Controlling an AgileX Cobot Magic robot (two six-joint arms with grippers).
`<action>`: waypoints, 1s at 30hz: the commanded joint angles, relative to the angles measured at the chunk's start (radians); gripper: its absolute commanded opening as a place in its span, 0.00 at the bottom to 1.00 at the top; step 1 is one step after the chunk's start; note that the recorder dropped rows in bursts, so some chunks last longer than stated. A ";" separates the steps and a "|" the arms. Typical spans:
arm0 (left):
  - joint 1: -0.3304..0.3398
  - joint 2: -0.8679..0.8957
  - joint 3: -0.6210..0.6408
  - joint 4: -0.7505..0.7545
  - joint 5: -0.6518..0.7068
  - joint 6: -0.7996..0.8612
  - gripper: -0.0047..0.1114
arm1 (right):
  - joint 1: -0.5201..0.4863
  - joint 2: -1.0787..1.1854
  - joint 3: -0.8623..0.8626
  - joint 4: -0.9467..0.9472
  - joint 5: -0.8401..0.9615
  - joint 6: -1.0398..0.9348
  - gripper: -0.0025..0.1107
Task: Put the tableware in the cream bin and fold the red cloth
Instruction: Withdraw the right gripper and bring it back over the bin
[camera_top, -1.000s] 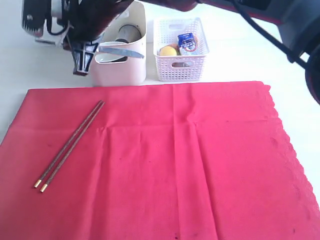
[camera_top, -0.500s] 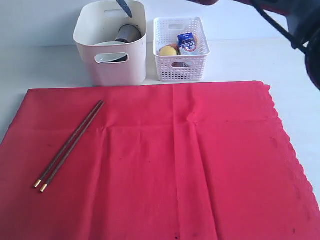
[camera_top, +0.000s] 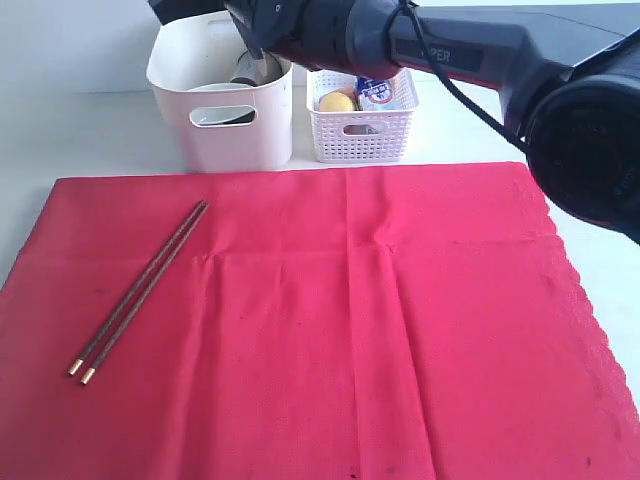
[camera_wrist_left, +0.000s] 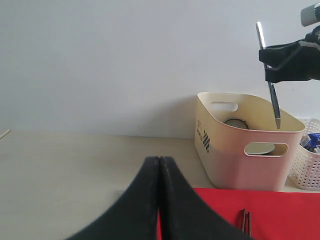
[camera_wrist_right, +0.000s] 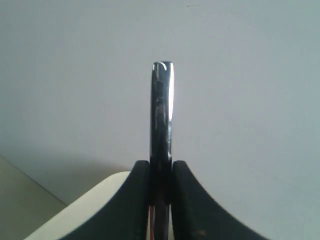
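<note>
Up close, the right hand (camera_wrist_right: 161, 172) has its two fingers clamped tight on the silver table knife (camera_wrist_right: 161, 110), whose handle stands straight up between them. In the left wrist view that knife (camera_wrist_left: 272, 95) hangs upright, blade tip down, just above the open mouth of the cream bin (camera_wrist_left: 235, 165) without touching its rim. The left hand (camera_wrist_left: 159, 165) has its fingers pressed together with nothing between them, high over the desk (camera_wrist_left: 65, 170) and well apart from the bin.

The right arm (camera_top: 450, 50) reaches across the top of the exterior view to above the bin. Inside the bin sit the steel cup (camera_top: 245, 70) and the pale bowl (camera_top: 213, 116), part of which shows through the oval handle cut-out. Just beside the bin stands a white lattice basket (camera_top: 362, 135) with a yellow fruit (camera_top: 337, 101) in it.

In front of both containers the red cloth (camera_top: 350, 330) lies spread out flat, unfolded. The chopsticks (camera_top: 140, 290) rest on its left part, side by side and slanted, gold tips toward the near edge.
</note>
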 joint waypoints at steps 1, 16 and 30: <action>0.002 -0.004 -0.002 -0.001 0.001 -0.002 0.05 | -0.001 0.002 0.003 0.004 -0.031 0.009 0.02; 0.002 -0.004 -0.002 -0.001 0.001 -0.002 0.05 | -0.001 0.002 0.003 0.013 -0.055 0.009 0.49; 0.002 -0.004 -0.002 -0.001 0.001 -0.002 0.05 | -0.001 -0.147 0.003 0.039 0.281 0.105 0.52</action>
